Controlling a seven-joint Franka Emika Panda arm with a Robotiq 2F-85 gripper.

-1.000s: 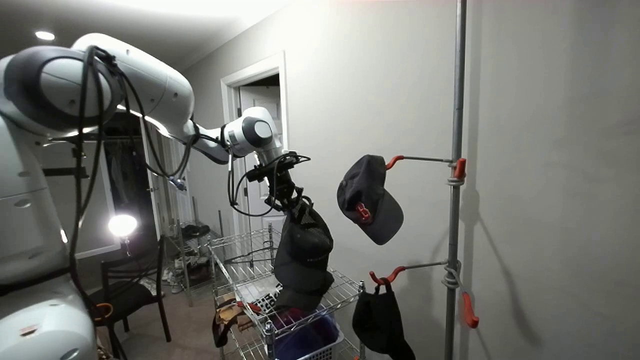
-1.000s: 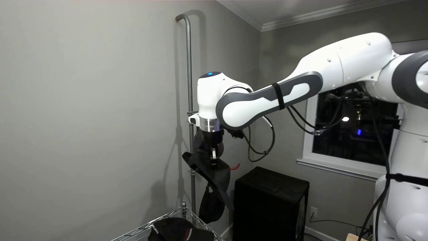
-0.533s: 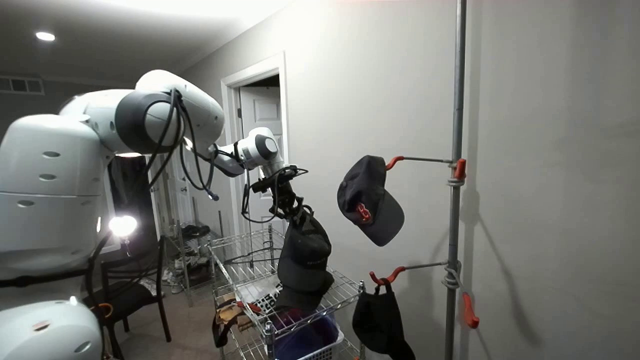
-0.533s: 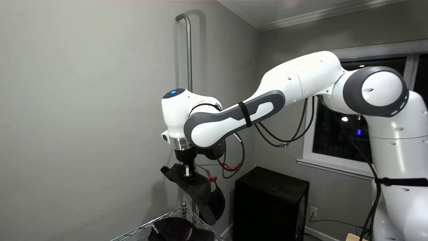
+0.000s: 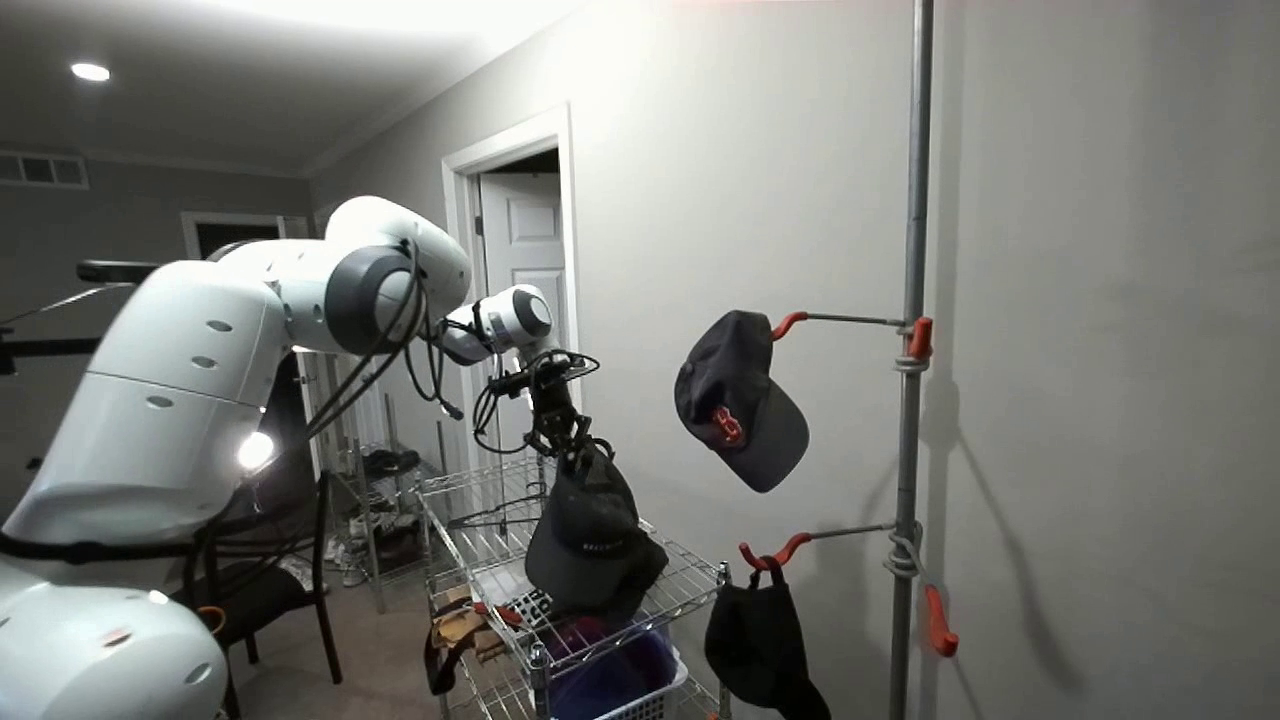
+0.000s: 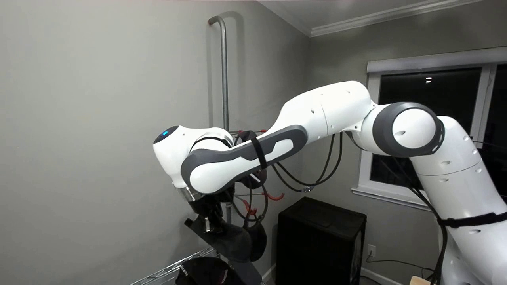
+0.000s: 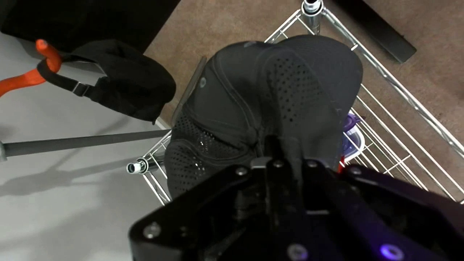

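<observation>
My gripper [image 5: 578, 452] is shut on a dark grey cap [image 5: 590, 530] by its back, near the strap, and the cap hangs brim down. In the wrist view the held cap [image 7: 232, 94] spreads ahead of the fingers, showing perforated panels and its brim. Another black cap [image 6: 206, 271] lies on the wire rack [image 5: 540, 665] below. In an exterior view the held cap overlaps it, and I cannot tell whether they touch. A navy cap with a red letter [image 5: 735, 400] hangs on an upper red hook [image 5: 788, 324]. Below it, a black cap [image 5: 762, 640] hangs by its strap.
A grey pole [image 5: 912, 250] carries the hooks beside the wall. A lower red hook [image 7: 50, 58] juts toward the rack in the wrist view. Under the rack's top shelf sits a white basket [image 5: 650, 705]. A large black box [image 6: 321, 241] stands past the pole.
My gripper has come down with the held cap, away from the pole and hooks and over the rack. The wrist now tilts more. The hanging caps have stayed put.
</observation>
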